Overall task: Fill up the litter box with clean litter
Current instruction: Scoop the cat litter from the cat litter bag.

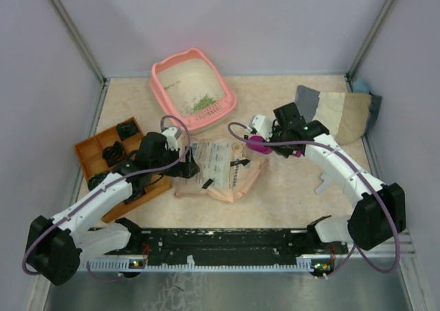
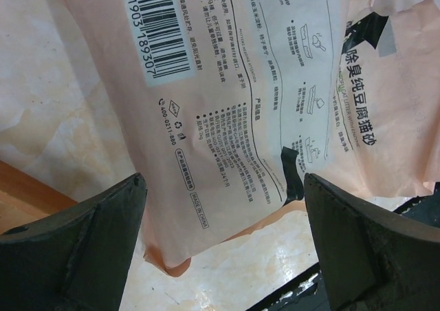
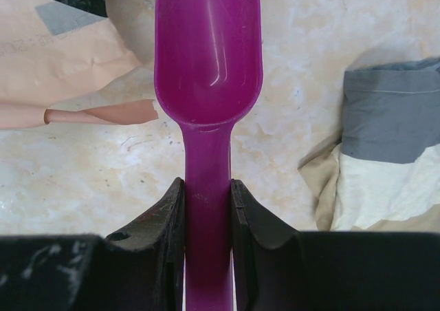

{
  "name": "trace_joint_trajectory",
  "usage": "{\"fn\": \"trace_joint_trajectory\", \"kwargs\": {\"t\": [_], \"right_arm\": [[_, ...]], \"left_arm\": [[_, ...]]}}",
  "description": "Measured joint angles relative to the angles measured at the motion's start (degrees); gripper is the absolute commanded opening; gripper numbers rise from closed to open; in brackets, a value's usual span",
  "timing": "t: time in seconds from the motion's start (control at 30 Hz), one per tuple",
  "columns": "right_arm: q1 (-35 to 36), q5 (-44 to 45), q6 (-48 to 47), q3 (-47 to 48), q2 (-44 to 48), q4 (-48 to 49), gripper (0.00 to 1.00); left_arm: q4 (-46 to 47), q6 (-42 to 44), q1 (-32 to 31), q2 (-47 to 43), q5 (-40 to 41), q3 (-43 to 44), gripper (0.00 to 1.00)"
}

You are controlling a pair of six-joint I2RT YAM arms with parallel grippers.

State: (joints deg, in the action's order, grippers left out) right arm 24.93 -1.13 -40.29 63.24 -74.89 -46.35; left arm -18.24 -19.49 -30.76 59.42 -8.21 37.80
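Top external view: the rounded salmon-pink litter box (image 1: pixel 163 82) sits far on the table (image 1: pixel 289 194), granular green clean litter (image 1: pixel 202 104) inside. Right claw (image 3: pixel 207 187) clamps the glossy magenta scoop (image 3: pixel 208 49); left claw (image 2: pixel 223 184) gapes above the crinkled bag (image 2: pixel 206 104).

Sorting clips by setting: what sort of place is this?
Probably a robot lab cell, not a home: plain panel walls enclose the tabletop, two arms are bolted at its near edge, and a litter box sits as a prop.
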Motion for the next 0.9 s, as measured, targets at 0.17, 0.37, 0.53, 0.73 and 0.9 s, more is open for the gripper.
{"fn": "trace_joint_trajectory", "kwargs": {"t": [0.17,0.37,0.53,0.73,0.9], "right_arm": [[0.0,-1.2,0.0,0.0,-0.6,-0.6,0.0],[0.0,-4.1,-0.2,-1.0,-0.7,-0.2,0.0],[0.0,-7.3,-1.9,-3.1,-0.7,0.9,0.0],[-0.3,-10.6,-7.0,-6.7,-1.4,5.6,0.0],[-0.7,-12.3,-11.2,-6.3,-6.5,9.2,0.0]], "left_arm": [[0.3,0.1,0.0,2.4,0.0,0.8,1.0],[0.6,0.2,0.0,4.5,0.0,1.2,0.99],[1.3,0.2,0.0,5.2,-0.2,1.3,0.97],[2.0,0.1,0.0,5.5,-0.5,1.3,0.96],[2.6,-0.2,0.0,6.0,-0.9,1.3,0.96]]}}
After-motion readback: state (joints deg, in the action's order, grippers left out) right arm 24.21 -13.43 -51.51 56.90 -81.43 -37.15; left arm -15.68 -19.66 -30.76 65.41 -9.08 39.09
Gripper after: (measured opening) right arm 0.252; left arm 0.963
